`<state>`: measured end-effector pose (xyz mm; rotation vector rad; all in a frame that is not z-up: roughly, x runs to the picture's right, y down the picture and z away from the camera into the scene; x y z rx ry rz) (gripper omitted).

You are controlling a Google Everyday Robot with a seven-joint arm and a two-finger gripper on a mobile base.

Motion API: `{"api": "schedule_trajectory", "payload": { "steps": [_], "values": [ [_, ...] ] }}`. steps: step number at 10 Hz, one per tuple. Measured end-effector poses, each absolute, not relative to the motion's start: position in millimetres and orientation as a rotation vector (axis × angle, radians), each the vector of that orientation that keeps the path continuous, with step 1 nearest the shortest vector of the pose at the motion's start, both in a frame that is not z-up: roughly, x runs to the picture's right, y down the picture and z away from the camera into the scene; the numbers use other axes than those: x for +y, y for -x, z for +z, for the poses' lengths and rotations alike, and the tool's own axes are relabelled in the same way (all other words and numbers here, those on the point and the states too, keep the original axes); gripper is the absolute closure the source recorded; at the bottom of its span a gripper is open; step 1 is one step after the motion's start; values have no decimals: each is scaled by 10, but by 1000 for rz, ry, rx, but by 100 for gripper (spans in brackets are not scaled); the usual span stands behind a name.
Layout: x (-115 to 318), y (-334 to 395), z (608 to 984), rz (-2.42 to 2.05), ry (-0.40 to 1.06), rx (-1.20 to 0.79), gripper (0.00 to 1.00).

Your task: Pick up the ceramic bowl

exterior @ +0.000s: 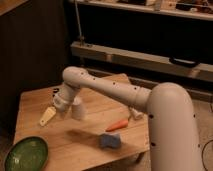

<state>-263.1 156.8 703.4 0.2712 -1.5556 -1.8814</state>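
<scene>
The ceramic bowl [26,154] is a wide, shallow green dish with a darker rim. It sits on the front left corner of the wooden table [75,147]. My white arm reaches in from the right across the table. My gripper [47,116] is pale yellow at the tip and hangs over the left part of the table. It is behind and a little right of the bowl, apart from it. A small white cup [78,109] stands just right of the gripper.
An orange carrot [119,125] and a blue sponge [109,140] lie at the table's front right. A small dark object [54,91] stands at the back left. A packet [136,114] is partly hidden by my arm. A metal rail and dark shelving run behind.
</scene>
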Motion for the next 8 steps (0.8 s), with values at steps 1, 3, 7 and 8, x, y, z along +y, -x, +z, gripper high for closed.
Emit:
{"api": "schedule_trajectory", "payload": {
  "steps": [1,3,7,8],
  "values": [
    [1605,2645,7053,-1874,-276,-1551,20],
    [1730,2752,7000,-1879,-261,-1499,20],
    [1889,2895,7161,-1769,-277,-1577,20],
    [1900,2918,7217,-1728,-290,-1609,20]
  ]
}}
